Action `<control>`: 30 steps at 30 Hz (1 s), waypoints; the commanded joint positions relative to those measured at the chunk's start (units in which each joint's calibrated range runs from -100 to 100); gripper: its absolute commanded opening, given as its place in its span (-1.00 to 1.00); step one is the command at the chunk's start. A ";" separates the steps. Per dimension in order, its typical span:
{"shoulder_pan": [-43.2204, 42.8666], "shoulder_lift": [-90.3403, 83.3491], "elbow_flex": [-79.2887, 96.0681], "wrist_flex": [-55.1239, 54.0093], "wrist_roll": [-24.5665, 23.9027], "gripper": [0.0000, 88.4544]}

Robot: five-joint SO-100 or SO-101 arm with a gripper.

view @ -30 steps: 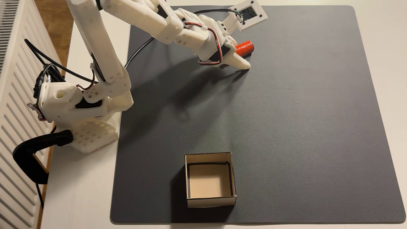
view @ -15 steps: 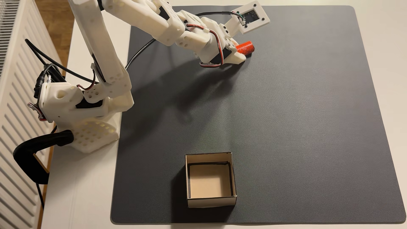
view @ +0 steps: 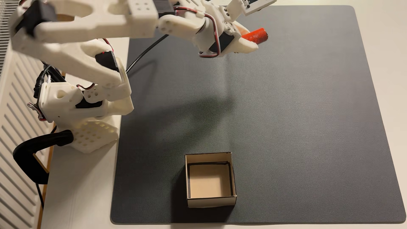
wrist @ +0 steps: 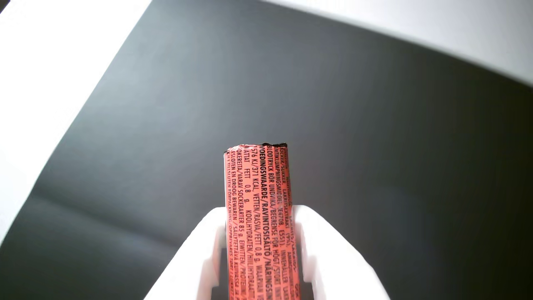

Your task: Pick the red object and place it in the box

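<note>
While the box [view: 210, 200] sits open-topped near the front edge of the dark mat [view: 308, 132] in the fixed view, nothing lies inside it: bare tan floor, black line round the floor's edge, cream walls. Red object [view: 256, 35] is well apart from it, at the far side of the mat, pinched by the gripper [view: 253, 43] and held clear of the mat surface. Wrist view: gripper [wrist: 260, 216] has both white fingers [wrist: 333, 258] pressed against the sides of the red object [wrist: 258, 208], which sticks out forward past the fingertips. It's a slim orange-red cylinder, wrapper covered in fine dark print running lengthwise, far end folded over with a dark edge. White arm [view: 88, 22] reaches across from its base [view: 88, 132] at the mat's left side; base is on the white table [view: 83, 187].
</note>
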 commanded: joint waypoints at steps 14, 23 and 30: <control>29.77 -38.58 17.01 11.42 5.28 -0.98; 34.82 -50.65 30.25 11.51 6.68 -0.97; 36.08 -51.84 31.98 15.36 7.36 -0.96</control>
